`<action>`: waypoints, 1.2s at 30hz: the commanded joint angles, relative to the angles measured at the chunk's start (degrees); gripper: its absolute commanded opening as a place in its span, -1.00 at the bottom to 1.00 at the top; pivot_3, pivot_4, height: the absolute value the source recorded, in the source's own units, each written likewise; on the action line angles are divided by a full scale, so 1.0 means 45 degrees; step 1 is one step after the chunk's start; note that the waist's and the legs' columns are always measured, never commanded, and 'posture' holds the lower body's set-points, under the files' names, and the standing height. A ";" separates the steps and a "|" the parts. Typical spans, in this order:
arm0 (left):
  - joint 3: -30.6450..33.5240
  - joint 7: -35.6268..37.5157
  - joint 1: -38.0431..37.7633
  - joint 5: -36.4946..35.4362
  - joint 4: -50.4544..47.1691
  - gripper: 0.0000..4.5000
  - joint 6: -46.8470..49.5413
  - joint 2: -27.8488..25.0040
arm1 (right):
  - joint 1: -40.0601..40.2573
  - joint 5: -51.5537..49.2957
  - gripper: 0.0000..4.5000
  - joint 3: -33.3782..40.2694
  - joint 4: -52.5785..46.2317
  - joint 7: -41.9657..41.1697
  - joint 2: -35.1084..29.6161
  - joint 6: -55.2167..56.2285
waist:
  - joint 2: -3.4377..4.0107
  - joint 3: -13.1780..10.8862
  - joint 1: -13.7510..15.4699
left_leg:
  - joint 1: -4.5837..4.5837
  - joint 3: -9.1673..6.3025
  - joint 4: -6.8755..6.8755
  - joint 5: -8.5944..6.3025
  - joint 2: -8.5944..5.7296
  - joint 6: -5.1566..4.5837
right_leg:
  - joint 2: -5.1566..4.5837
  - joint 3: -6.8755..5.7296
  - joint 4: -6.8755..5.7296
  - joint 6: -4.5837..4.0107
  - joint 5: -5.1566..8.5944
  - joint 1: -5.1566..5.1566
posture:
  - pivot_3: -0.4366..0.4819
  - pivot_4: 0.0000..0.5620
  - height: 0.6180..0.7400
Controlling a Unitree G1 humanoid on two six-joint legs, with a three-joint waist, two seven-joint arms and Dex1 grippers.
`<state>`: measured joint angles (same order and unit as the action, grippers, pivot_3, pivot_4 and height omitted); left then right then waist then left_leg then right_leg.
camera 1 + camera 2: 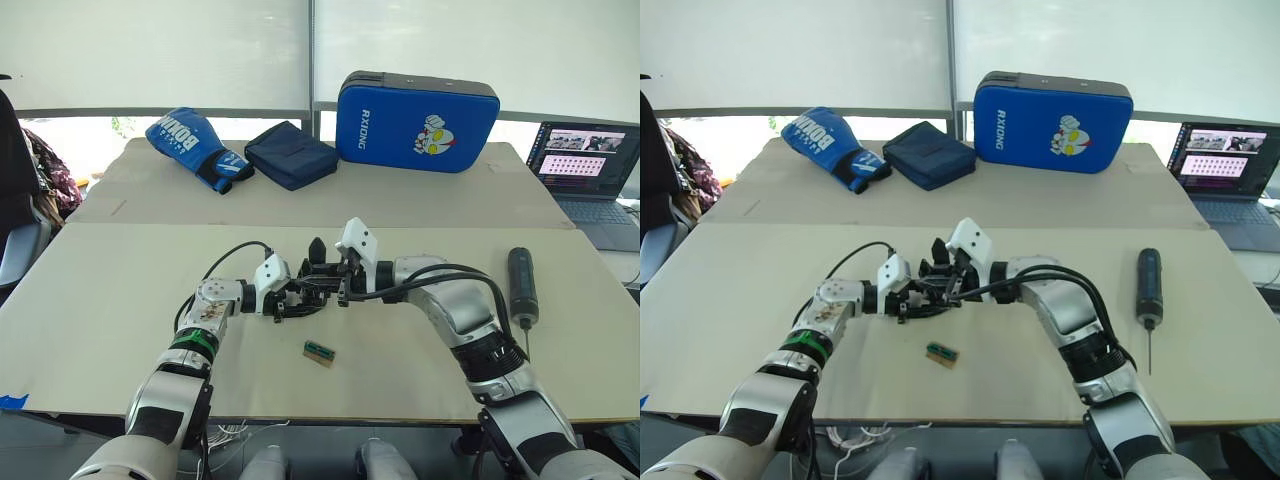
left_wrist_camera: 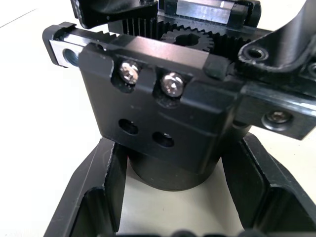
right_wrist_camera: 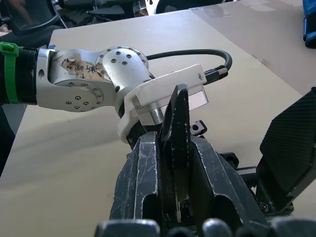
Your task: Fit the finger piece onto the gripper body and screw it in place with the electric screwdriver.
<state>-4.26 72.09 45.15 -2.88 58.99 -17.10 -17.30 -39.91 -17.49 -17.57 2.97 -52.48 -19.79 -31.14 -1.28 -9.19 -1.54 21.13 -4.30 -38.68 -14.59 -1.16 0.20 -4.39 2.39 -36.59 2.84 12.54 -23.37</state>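
Black gripper body (image 1: 312, 285) at mid-worktop (image 1: 120, 290), bracketed by left hand (image 1: 283, 300) and right hand (image 1: 343, 290) in head views. Electric screwdriver (image 1: 522, 284) lying untouched, well apart to the right, bit toward the near edge. Small green-and-brown block (image 1: 319, 352) loose just in front of the hands. Boxing glove (image 1: 196, 146), navy pouch (image 1: 290, 153), blue strike pad (image 1: 418, 121) along the far side; laptop (image 1: 590, 165) at far right.

Left wrist view: fingers (image 2: 94, 195) spread either side of the gripper body's rounded base, close against it; contact not confirmed. Rack teeth, pinion and two seated screws visible, two empty holes below them; detail unavailable from the head views.

Right wrist view: fingers (image 3: 143, 190) closed firmly on finger piece (image 3: 177, 143), point uppermost, held directly above the gripper body; unresolved in the head views.

Assessment: fitting in progress, finger piece apparently not yet seated; screwing still outstanding.
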 commanded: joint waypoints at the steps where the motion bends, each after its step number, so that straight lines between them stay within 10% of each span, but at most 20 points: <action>1: -0.0170 0.0238 -0.0187 0.0013 -0.0220 0.02 0.0108 0.0085 | 0.0577 0.0969 -0.84 -0.0486 0.1020 0.0421 -0.0349 -0.0463 | 0.0000 0.0000 -0.0028 | 0.0000 -0.0001 0.0000 0.0000 0.0000 0.0000 | 0.0000 0.0000 0.0002 0.0000 0.0000 0.0002 | -0.05 -0.47 1.00; 9: -0.0140 0.0217 -0.0253 -0.0007 -0.0277 0.02 0.0165 0.0048 | 0.0387 -0.0025 -0.84 0.0451 -0.0204 0.0408 -0.0032 -0.0704 | -0.0001 -0.0001 -0.0055 | 0.0006 -0.0005 0.0001 -0.0001 0.0000 0.0000 | -0.0001 -0.0003 0.0014 0.0001 0.0000 0.0003 | -0.05 -0.47 1.00; 20: -0.0094 0.0066 -0.0368 -0.0056 -0.0311 0.02 0.0262 -0.0045 | 0.0748 -0.0334 0.96 0.1054 -0.0929 -0.0365 0.0553 0.2350 | -0.0002 -0.0012 -0.0094 | 0.0070 -0.0007 0.0007 -0.0001 -0.0002 0.0001 | -0.0004 -0.0005 0.0044 0.0000 -0.0003 -0.0050 | -0.05 -0.47 1.00; 27: 0.0050 -0.0023 -0.0419 -0.0187 -0.0351 0.02 0.0433 0.0017 | 0.1267 -0.0790 0.98 0.1757 -0.1026 -0.1008 0.0691 0.3962 | -0.0003 -0.0013 -0.0092 | 0.0072 -0.0007 0.0007 -0.0001 -0.0001 0.0001 | -0.0003 -0.0006 0.0050 0.0001 -0.0003 -0.0049 | -0.05 -0.47 1.00; 32: 0.0245 -0.0160 -0.0482 -0.0391 -0.0544 0.99 0.0428 -0.0087 | 0.1730 -0.1578 1.00 0.2125 -0.2320 -0.1449 0.0494 0.4056 | -0.0001 -0.0015 -0.0102 | 0.0072 -0.0009 0.0009 -0.0001 0.0000 0.0001 | -0.0004 -0.0006 0.0051 0.0001 -0.0003 -0.0048 | -0.05 -0.47 1.00; 36: 0.0582 0.0406 -0.0881 -0.0879 -0.1288 0.99 0.0880 -0.0828 | 0.2393 -0.2200 1.00 0.2520 -0.4128 -0.1206 -0.0059 0.3513 | -0.0001 -0.0016 -0.0169 | 0.0074 -0.0011 0.0017 -0.0001 0.0003 0.0001 | -0.0002 -0.0007 0.0055 0.0001 -0.0003 -0.0051 | -0.05 -0.47 1.00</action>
<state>-2.82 72.65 42.38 -5.81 54.67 -14.43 -18.80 -29.85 -24.93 -9.05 -10.89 -58.46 -18.97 -14.70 -1.29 -9.26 -2.30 21.46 -4.35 -38.59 -14.59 -1.14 0.20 -4.40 2.37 -36.33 2.85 12.53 -23.62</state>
